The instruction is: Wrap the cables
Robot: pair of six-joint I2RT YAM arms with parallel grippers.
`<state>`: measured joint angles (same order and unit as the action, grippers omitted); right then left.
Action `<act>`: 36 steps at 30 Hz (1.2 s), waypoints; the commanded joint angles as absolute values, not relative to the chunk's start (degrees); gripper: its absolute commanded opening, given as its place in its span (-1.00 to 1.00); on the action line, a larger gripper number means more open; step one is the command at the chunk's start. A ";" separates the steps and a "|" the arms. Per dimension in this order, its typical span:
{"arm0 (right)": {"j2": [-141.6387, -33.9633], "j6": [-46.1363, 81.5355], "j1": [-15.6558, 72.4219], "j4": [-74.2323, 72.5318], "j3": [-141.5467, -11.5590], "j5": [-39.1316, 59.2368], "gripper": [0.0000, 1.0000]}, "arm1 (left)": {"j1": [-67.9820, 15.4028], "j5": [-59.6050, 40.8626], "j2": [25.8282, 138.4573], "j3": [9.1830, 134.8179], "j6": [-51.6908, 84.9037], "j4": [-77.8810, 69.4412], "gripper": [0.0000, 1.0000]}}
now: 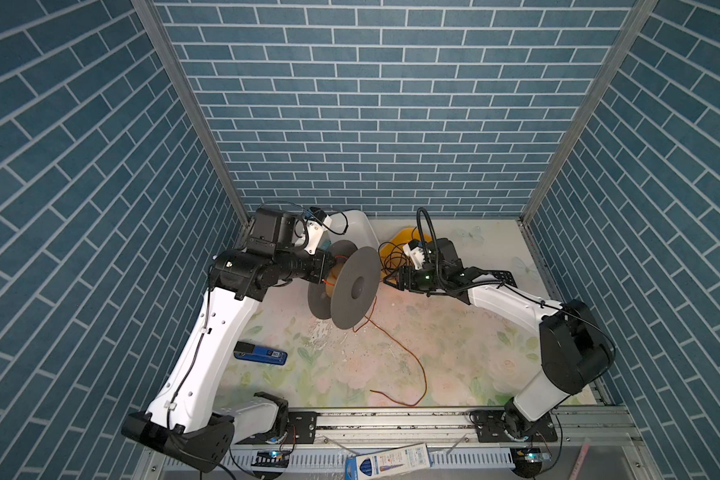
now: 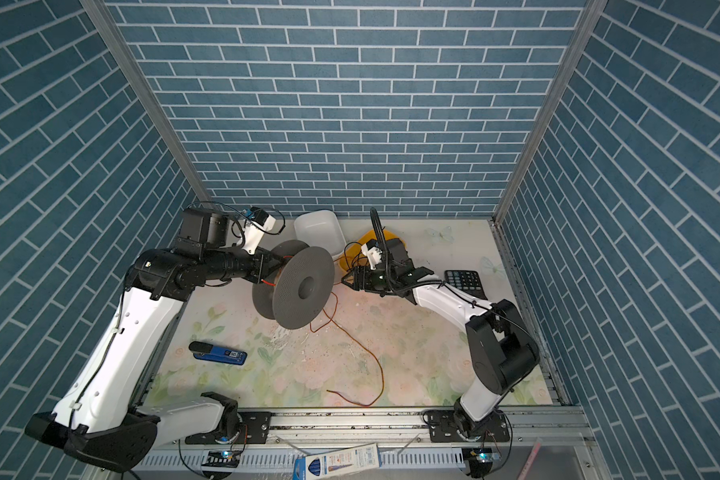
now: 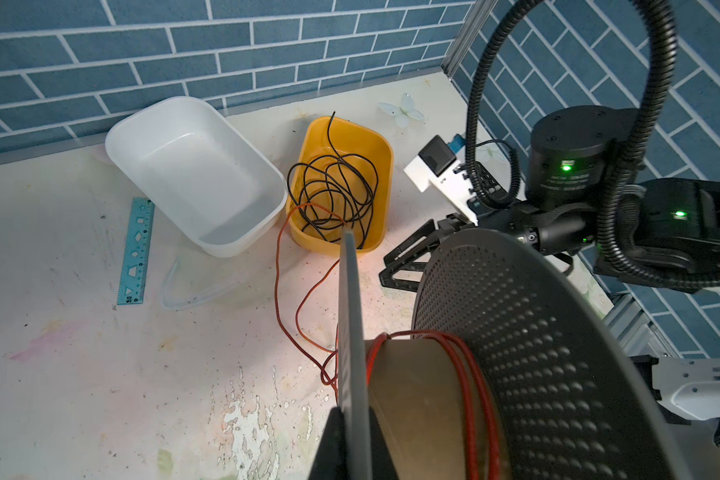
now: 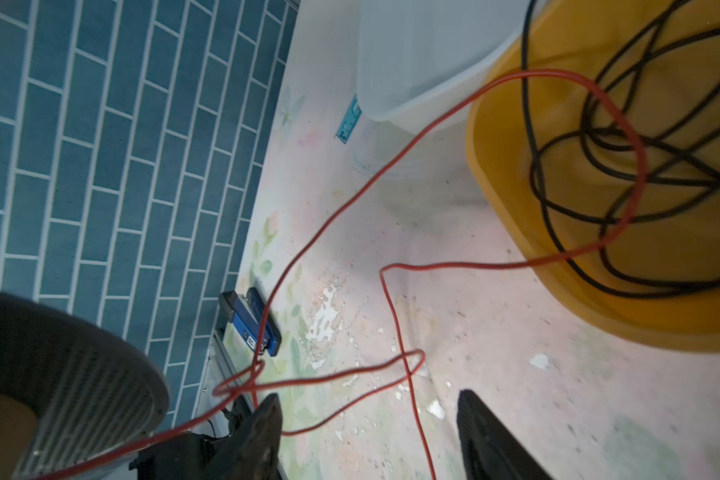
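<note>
**Finding one.** Your left gripper has its jaws closed on one flange of the grey spool. It holds the spool tilted and clear of the table, over the back-left area. The left wrist view shows a few turns of the orange wire on the cardboard core.

**Finding two.** Your right gripper hangs just beside the spool's outer flange with its jaws wide apart, gripping nothing. Wire shows in the gap, apparently lying on the table below.

**Finding three.** Most of the wire is not yet on the spool.
- From the spool it drops to the table, trails across the middle and ends near the front edge.
- Another loop reaches toward the back edge and lies over the rim of the yellow tub, on top of the black cord tangle inside.
- The right wrist view shows a small twisted crossing in the wire close to the spool.

**Assessment.** Winding is the step in hand, at an early stage, with the wire not held. Your next move calls for closing the right jaws on the wire close to the spool and leading it around the core between the flanges. Draw the tub loop out gently: it could snag the black cord, and the twist may tighten.
</note>
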<state>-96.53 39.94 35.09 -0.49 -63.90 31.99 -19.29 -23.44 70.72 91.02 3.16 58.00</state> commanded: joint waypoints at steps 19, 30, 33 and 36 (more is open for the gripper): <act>-114.54 52.54 38.21 -17.47 -69.52 35.83 0.25 | -24.01 -24.69 69.52 93.08 0.21 56.41 -1.00; -113.09 48.77 39.43 -15.19 -70.51 33.07 -0.69 | -24.76 -22.54 68.52 94.20 -0.48 59.45 -1.00; -107.50 39.66 38.38 -1.54 -73.49 29.78 -0.92 | -24.79 -21.78 67.64 94.00 -0.96 60.24 -1.00; -101.53 31.99 35.92 11.06 -77.32 26.27 -1.00 | -25.36 -22.58 67.36 94.73 -0.79 61.14 -1.00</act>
